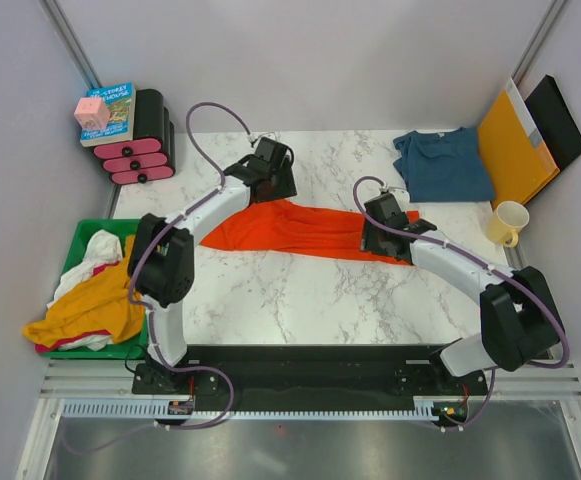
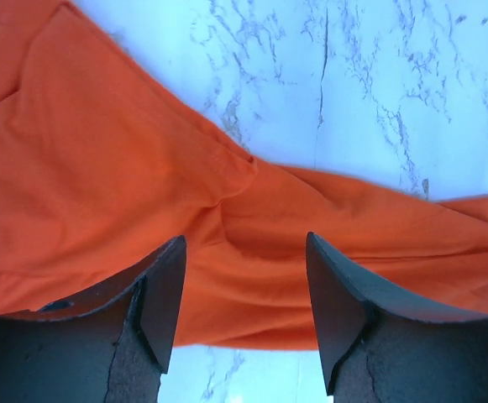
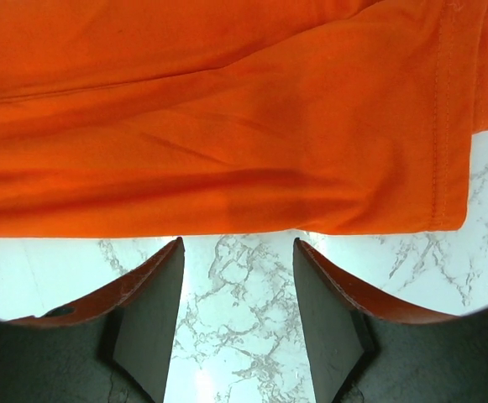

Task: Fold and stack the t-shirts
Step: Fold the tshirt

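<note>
An orange-red t-shirt (image 1: 288,229) lies in a long folded strip across the middle of the marble table. My left gripper (image 1: 273,176) hovers over the back edge of its left part, jaws open with the cloth (image 2: 143,185) lying flat beneath and nothing pinched. At the strip's right end my right gripper (image 1: 381,238) stands open too; in its wrist view the shirt's hemmed edge (image 3: 227,143) lies just beyond the fingertips, with bare marble between them. A dark teal-blue t-shirt (image 1: 442,163) lies folded at the back right.
A green bin (image 1: 78,262) with mustard-yellow and white garments stands on the table's left side. A pink-and-black drawer unit with a book (image 1: 130,128) stands back left. An orange-yellow envelope (image 1: 513,146) leans back right, and a cream mug (image 1: 507,222) stands at the right edge.
</note>
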`<state>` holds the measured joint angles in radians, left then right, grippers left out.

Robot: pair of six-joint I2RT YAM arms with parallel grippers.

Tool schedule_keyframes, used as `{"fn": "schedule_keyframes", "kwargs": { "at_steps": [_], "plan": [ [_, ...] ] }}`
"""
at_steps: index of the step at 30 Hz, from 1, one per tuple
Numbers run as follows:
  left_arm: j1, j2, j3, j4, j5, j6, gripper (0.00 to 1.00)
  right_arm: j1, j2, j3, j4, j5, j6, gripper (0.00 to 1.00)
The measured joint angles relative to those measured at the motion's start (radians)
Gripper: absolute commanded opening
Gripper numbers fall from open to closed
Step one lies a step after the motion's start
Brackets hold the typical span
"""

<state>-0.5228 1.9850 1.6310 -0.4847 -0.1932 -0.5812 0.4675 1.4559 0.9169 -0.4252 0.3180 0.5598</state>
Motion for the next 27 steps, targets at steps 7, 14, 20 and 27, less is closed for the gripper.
{"fn": "schedule_keyframes", "kwargs": {
  "at_steps": [7,14,20,27],
  "plan": [
    [0.006,-0.192,-0.267,0.037,-0.055,-0.089,0.64,-0.082,0.011,-0.013,0.018,0.008,0.075,0.55],
    [0.006,-0.197,-0.457,-0.007,-0.058,-0.136,0.64,-0.159,0.232,0.082,0.037,0.022,0.102,0.54],
    [0.006,-0.211,-0.495,0.002,-0.055,-0.164,0.64,-0.171,0.373,0.252,0.06,0.029,0.098,0.54],
    [0.006,-0.255,-0.547,0.001,-0.031,-0.178,0.64,-0.176,0.338,0.251,0.035,0.031,0.097,0.57]
  ]
}}
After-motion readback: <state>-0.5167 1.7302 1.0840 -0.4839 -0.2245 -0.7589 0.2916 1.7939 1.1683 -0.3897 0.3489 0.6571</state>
